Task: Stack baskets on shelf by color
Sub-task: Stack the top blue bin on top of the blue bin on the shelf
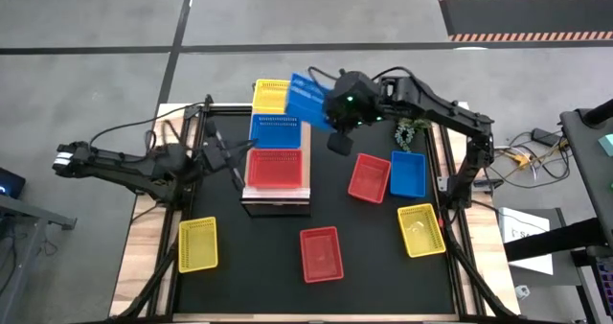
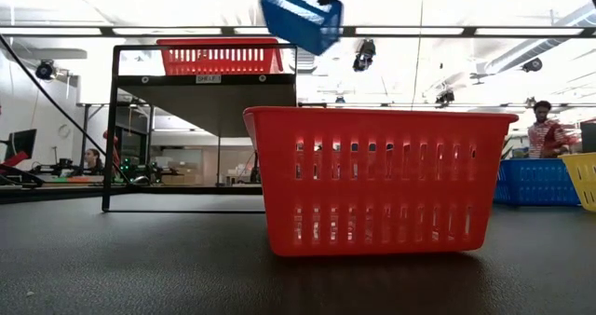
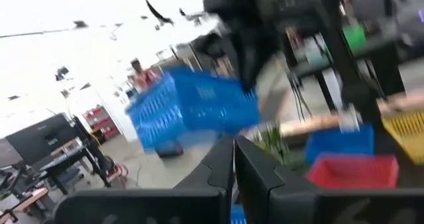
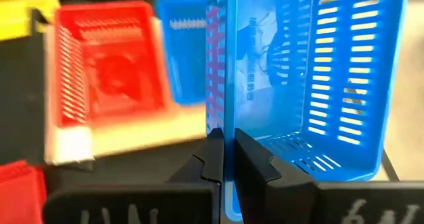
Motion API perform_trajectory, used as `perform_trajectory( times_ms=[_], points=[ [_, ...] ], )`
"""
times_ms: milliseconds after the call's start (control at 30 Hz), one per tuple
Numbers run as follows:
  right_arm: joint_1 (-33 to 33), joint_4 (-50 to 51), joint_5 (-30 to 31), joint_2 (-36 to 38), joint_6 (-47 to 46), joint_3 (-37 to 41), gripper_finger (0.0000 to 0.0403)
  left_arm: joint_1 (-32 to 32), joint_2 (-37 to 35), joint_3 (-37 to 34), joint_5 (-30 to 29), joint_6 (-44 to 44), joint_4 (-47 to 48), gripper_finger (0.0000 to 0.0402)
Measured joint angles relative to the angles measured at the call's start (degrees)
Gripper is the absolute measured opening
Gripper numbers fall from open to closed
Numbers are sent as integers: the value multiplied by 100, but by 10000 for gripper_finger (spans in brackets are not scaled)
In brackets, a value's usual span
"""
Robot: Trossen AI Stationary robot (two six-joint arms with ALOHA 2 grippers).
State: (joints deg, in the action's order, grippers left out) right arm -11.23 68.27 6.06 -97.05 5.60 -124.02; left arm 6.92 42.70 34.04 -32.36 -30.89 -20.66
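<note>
The shelf (image 1: pixel 276 201) stands mid-table with a yellow basket (image 1: pixel 270 96), a blue basket (image 1: pixel 278 129) and a red basket (image 1: pixel 278 168) in a row on its plank. My right gripper (image 1: pixel 326 113) is shut on another blue basket (image 1: pixel 306 96), held high over the shelf's far end; the low view shows this basket (image 2: pixel 300 13) near the top edge. My left gripper (image 1: pixel 235 177) hangs shut and empty at the shelf's left side. My right gripper pinches one wall of the blue basket at its rim (image 4: pixel 225 111), one finger inside the basket and one outside. The fingers slant down from the table's right side. The basket is lifted clear and tilted, with its open side turned sideways.
Loose on the table lie a red basket (image 1: pixel 369 177) and a blue basket (image 1: pixel 408 173) right of the shelf, a yellow basket (image 1: pixel 421 229) near right, a red basket (image 1: pixel 321 253) near the front, and a yellow basket (image 1: pixel 197 243) near left.
</note>
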Motion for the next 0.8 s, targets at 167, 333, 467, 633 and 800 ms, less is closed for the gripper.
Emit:
perform_trajectory(
  times_ms=[167, 333, 467, 633, 800],
  points=[
    [61, -286, -45, -412, 416, -85, 11, 4, -33, -210, 0, -1, -810, 0],
    [43, -654, 7, -750, 666, -139, 11, 4, -146, -253, 28, 10, -910, 0],
    [48, -793, -8, -985, 836, -139, 11, 26, -164, -255, 31, 37, -884, 0],
    [31, -1039, 10, -1104, 939, -137, 11, 28, -160, -255, 33, 39, -878, 0],
    [35, -1028, -8, -1240, 913, -139, 11, 28, -156, -255, 35, 41, -884, 0]
  ],
)
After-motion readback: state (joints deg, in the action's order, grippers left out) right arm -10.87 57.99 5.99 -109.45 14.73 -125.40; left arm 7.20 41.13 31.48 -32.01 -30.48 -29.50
